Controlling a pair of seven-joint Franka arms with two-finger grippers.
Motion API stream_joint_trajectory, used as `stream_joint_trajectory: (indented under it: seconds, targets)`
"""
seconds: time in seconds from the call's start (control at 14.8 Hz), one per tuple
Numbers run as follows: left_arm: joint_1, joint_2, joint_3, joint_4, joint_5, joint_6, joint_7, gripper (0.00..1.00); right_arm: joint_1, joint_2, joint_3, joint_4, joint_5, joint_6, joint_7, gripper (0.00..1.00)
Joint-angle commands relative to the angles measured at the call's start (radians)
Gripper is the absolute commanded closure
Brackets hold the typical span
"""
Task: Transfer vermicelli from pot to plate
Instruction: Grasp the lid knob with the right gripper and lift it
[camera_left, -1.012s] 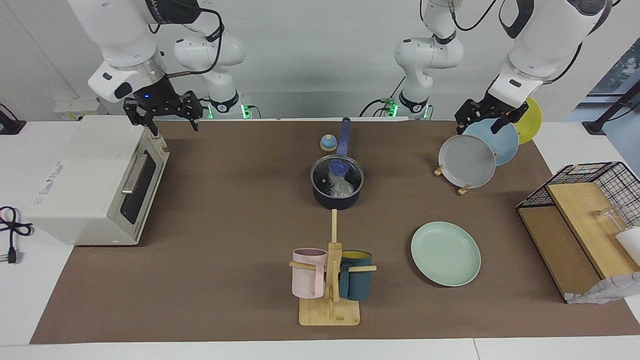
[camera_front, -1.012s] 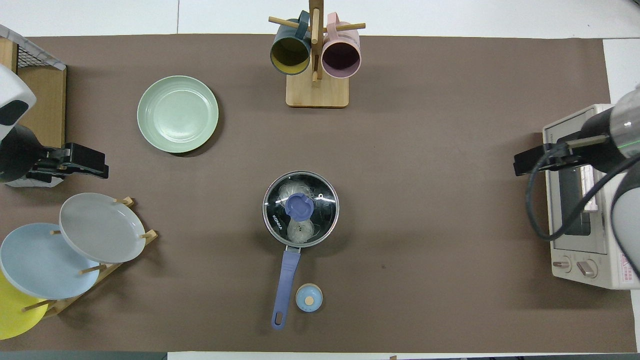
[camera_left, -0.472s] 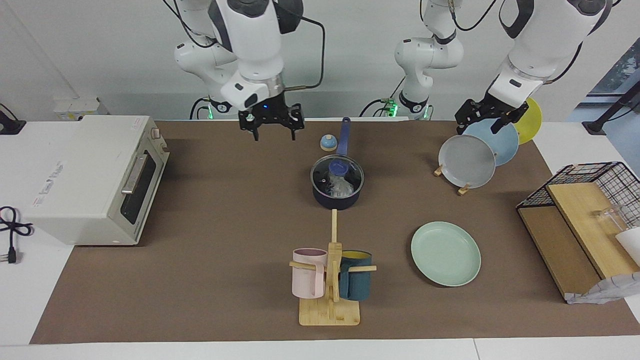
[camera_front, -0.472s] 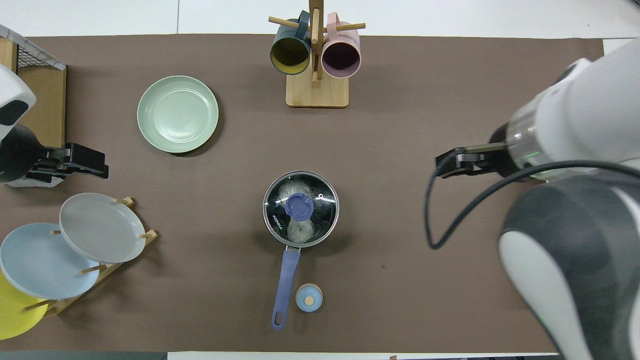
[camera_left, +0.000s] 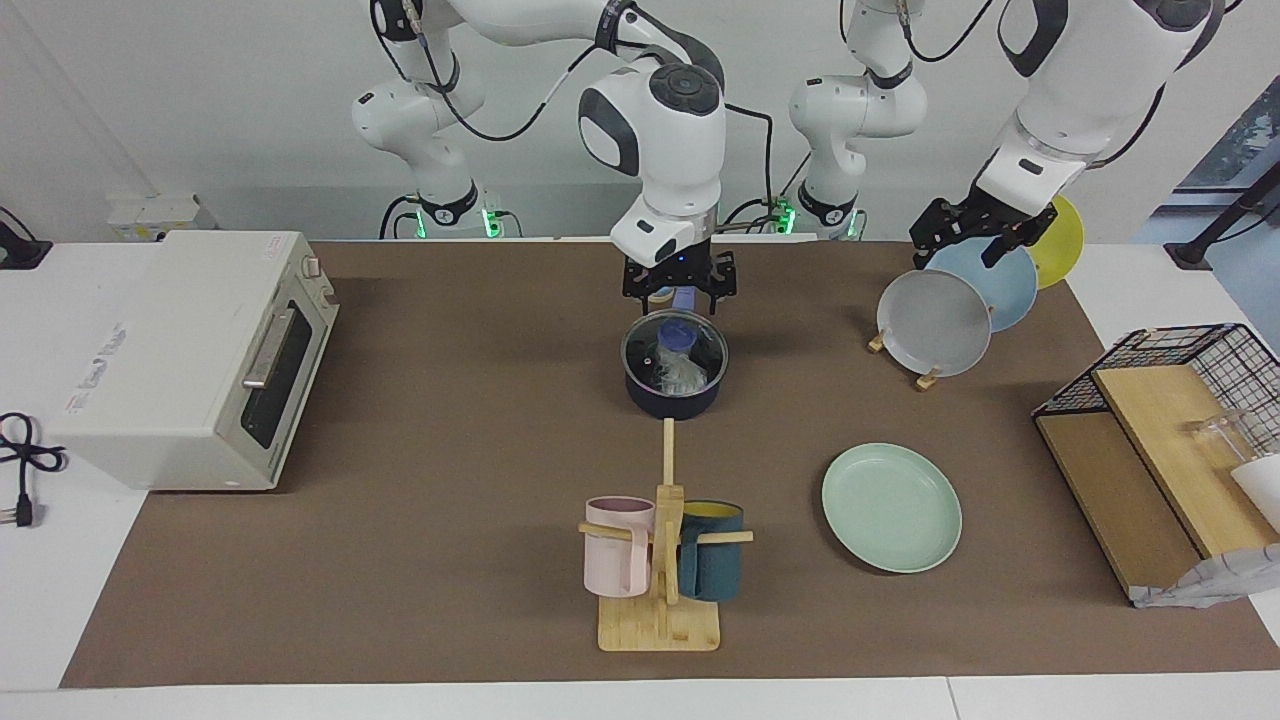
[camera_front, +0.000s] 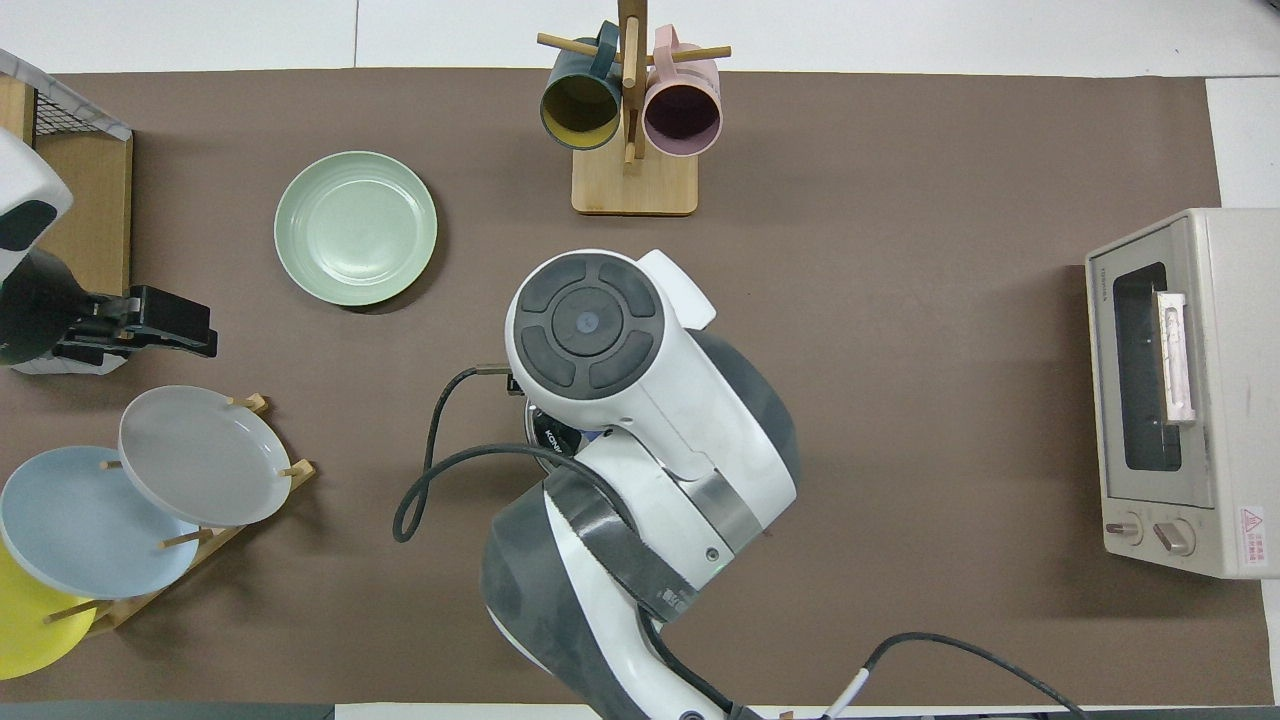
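The pot (camera_left: 672, 398) is a navy saucepan with a glass lid and a blue knob (camera_left: 678, 335), standing mid-table with its handle toward the robots. Vermicelli (camera_left: 686, 374) shows through the lid as pale clumps. My right gripper (camera_left: 678, 298) is open and hangs above the middle of the lid. In the overhead view the right arm covers the pot except a bit of lid rim (camera_front: 546, 440). The mint-green plate (camera_left: 890, 507) lies bare toward the left arm's end and also shows in the overhead view (camera_front: 355, 228). My left gripper (camera_left: 955, 252) waits open high above the table beside the plate rack.
A toaster oven (camera_left: 190, 360) stands at the right arm's end. A wooden mug rack (camera_left: 660, 560) with a pink and a teal mug stands farther from the robots than the pot. A rack (camera_left: 935, 322) holds grey, light blue and yellow plates. A wire basket (camera_left: 1160, 440) stands at the left arm's end.
My right arm has swung from over the toaster oven across the table to above the pot. The left arm, pot and plate have not moved.
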Motion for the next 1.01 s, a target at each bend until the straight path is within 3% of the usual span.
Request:
stream_joint_trajectory:
  seconds: [0.0,0.47,0.67,0.94]
  targets:
    - [0.011,-0.007,-0.009,0.008,0.009,-0.019,0.006,0.00,0.032,0.019,-0.005,-0.041,-0.056,0.033,0.010,0.00]
    - [0.011,-0.007,-0.008,0.008,0.009,-0.017,0.006,0.00,0.035,0.000,0.009,-0.157,-0.092,0.131,0.006,0.00]
    - [0.011,-0.007,-0.008,0.008,0.009,-0.019,0.006,0.00,0.035,-0.010,0.015,-0.197,-0.090,0.169,0.006,0.06]
    - [0.011,-0.007,-0.009,0.008,0.009,-0.019,0.006,0.00,0.035,-0.012,0.015,-0.199,-0.090,0.171,0.005,0.29]
